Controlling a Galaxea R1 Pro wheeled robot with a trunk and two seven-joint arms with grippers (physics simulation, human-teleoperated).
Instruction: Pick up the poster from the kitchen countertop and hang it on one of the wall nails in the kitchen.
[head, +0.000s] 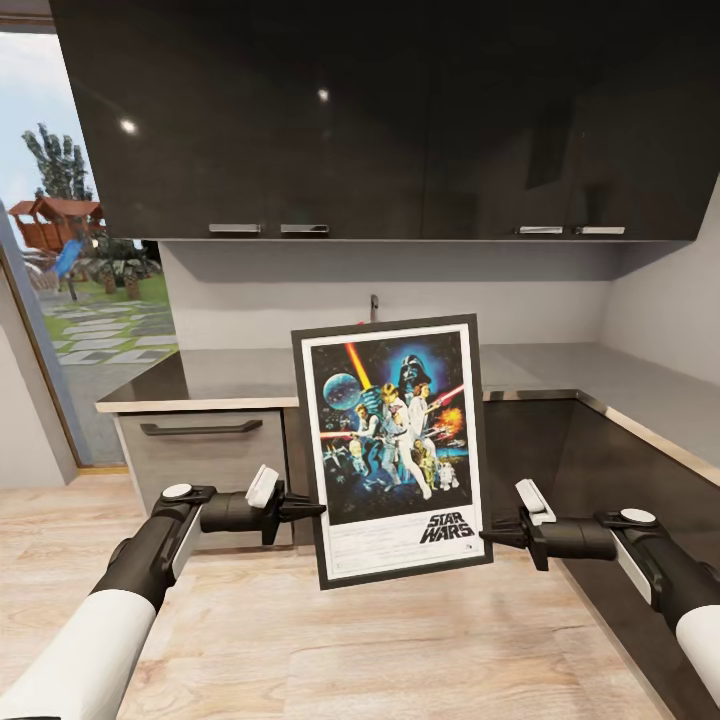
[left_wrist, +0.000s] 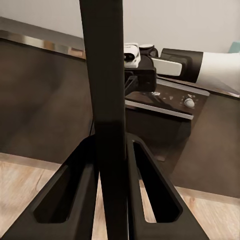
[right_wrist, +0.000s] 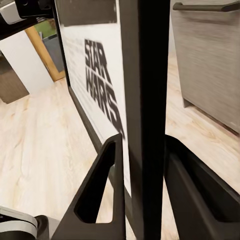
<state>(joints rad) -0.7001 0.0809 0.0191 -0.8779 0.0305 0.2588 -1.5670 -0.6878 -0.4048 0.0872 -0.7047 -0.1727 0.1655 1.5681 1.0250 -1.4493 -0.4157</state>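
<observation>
Poster hangs above wood floor, before grey, seemingly bare countertop.

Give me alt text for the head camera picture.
A framed Star Wars poster is held upright in mid-air between the left end effector and right end effector, each clamped on a side edge. Behind it runs the grey kitchen countertop under dark wall cabinets.

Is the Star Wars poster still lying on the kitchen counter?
No, the poster is held upright above the wooden floor, between the left gripper and right gripper.
</observation>
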